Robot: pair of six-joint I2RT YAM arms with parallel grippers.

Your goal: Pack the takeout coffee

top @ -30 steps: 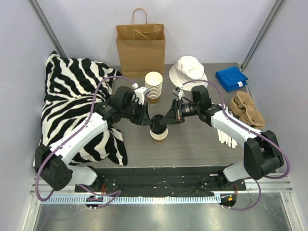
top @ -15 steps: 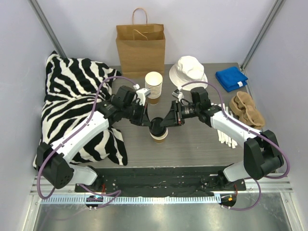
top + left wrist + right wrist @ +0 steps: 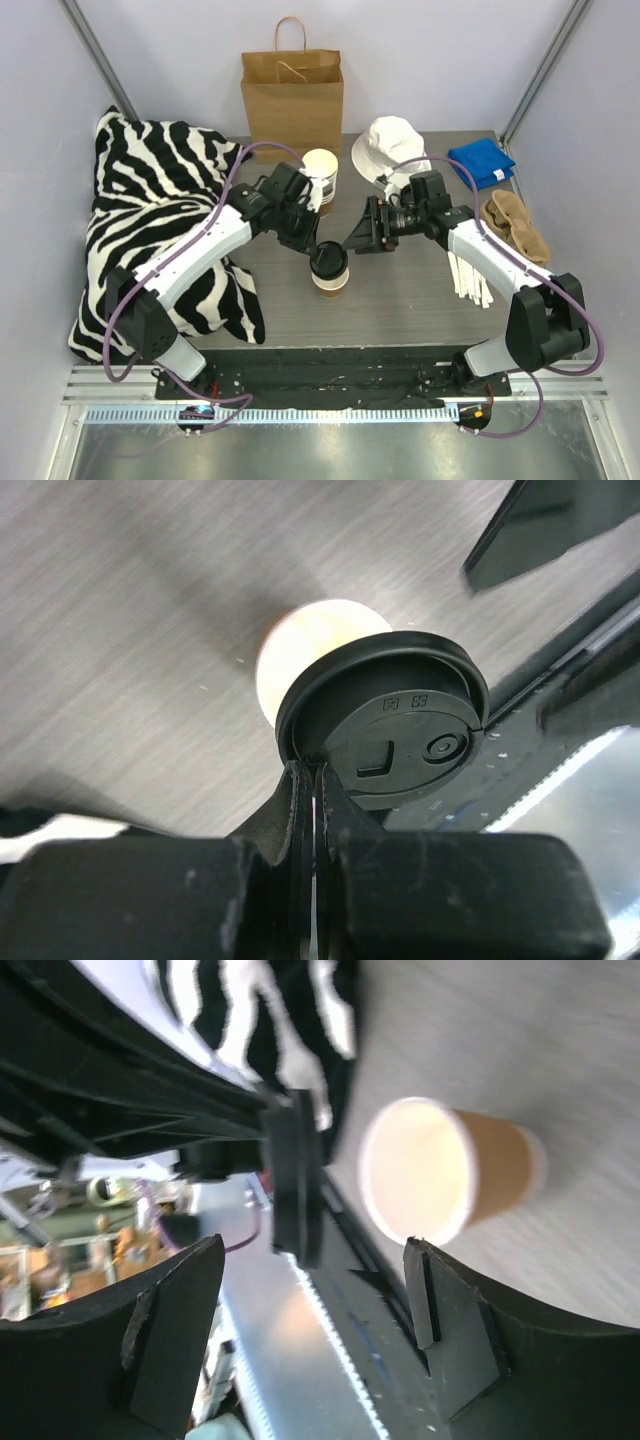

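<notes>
The takeout coffee is in two pieces. Its kraft paper cup (image 3: pixel 331 282) stands upright mid-table, and its cream inside shows open in both wrist views (image 3: pixel 312 648) (image 3: pixel 418 1170). The black lid (image 3: pixel 328 260) (image 3: pixel 392 730) hovers just over the cup, offset from the rim. My left gripper (image 3: pixel 316 249) (image 3: pixel 316 772) is shut on the lid's edge. In the right wrist view the lid (image 3: pixel 296 1175) shows edge-on, apart from the cup. My right gripper (image 3: pixel 353 243) (image 3: pixel 315 1260) stands open a little right of the cup, touching nothing.
A brown paper bag (image 3: pixel 292 95) stands upright at the back. A stack of lidless cups (image 3: pixel 320 178) is just behind the left gripper. A white hat (image 3: pixel 392 148), blue cloth (image 3: pixel 480 163), pulp carrier (image 3: pixel 512 228) and white sticks (image 3: pixel 468 278) lie right; a zebra blanket (image 3: pixel 150 220) lies left.
My right gripper has opened and drawn back to the right, off the cup. The left gripper closed on the lid's edge, and its arm swung toward the back.
</notes>
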